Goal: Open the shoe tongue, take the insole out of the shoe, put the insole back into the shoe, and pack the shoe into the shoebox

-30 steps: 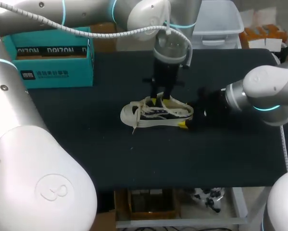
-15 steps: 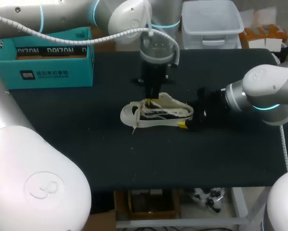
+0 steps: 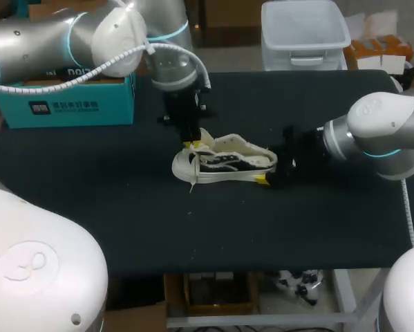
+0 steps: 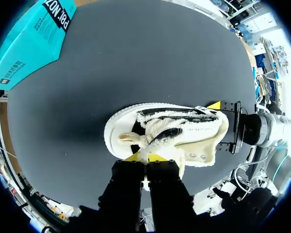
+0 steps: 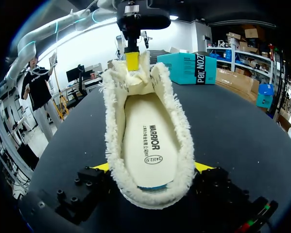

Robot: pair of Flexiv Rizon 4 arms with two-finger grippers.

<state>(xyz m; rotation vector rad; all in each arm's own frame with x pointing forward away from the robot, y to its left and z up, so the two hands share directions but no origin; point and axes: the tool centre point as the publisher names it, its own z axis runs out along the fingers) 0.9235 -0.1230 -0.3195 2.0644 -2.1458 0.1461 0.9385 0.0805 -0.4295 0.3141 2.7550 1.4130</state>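
The teal shoebox (image 3: 75,97) stands open at the far left corner of the black bench (image 3: 124,207), well apart from everything else. To its right, the left arm comes in over the box. The left tool (image 3: 191,144) points down at the front of the shoe (image 3: 224,164), its fingers drawn narrow and pinched on the fleecy tongue (image 5: 130,77), which is lifted up and away from the opening. The white shoe with dark side panels lies near the middle of the bench. Its toe points toward the shoebox side and its heel toward the right arm. The pale insole (image 5: 147,141) lies flat inside it, ringed by the fleece lining. At the heel, the right tool (image 5: 152,170) sits low on the bench with one yellow tip on each side of the shoe. It appears to grip the heel between them, though the lining hides the contact itself.
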